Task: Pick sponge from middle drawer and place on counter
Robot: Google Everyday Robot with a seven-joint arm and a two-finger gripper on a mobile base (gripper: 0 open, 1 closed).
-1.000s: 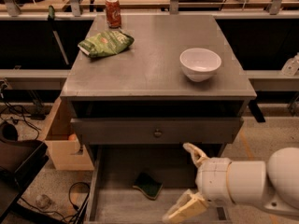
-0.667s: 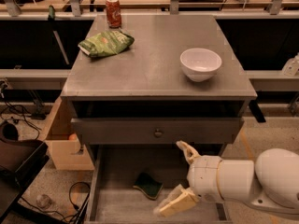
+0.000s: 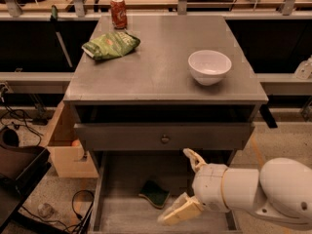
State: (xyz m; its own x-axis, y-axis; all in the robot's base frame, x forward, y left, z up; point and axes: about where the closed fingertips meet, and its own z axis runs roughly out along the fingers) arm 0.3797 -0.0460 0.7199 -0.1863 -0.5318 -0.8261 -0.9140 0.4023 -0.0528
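The sponge (image 3: 154, 193), dark green on top with a thin yellow edge, lies on the plank floor of the pulled-out middle drawer (image 3: 122, 213), near its middle. My gripper (image 3: 184, 185) hangs over the drawer just right of the sponge, open and empty. One finger (image 3: 194, 158) points up toward the drawer front above and the other (image 3: 179, 211) reaches down and left, close to the sponge's right edge. The counter (image 3: 161, 67) is the grey cabinet top above.
A white bowl (image 3: 209, 66) stands on the counter's right side, a crinkled green snack bag (image 3: 110, 44) at its back left and a red can (image 3: 118, 12) behind that. A drawer front with a round knob (image 3: 165, 139) sits above the open drawer. A wooden box (image 3: 68, 150) stands on the floor at left.
My gripper and arm have moved left across the drawer, bringing the lower finger closer to the sponge. The sponge has not moved.
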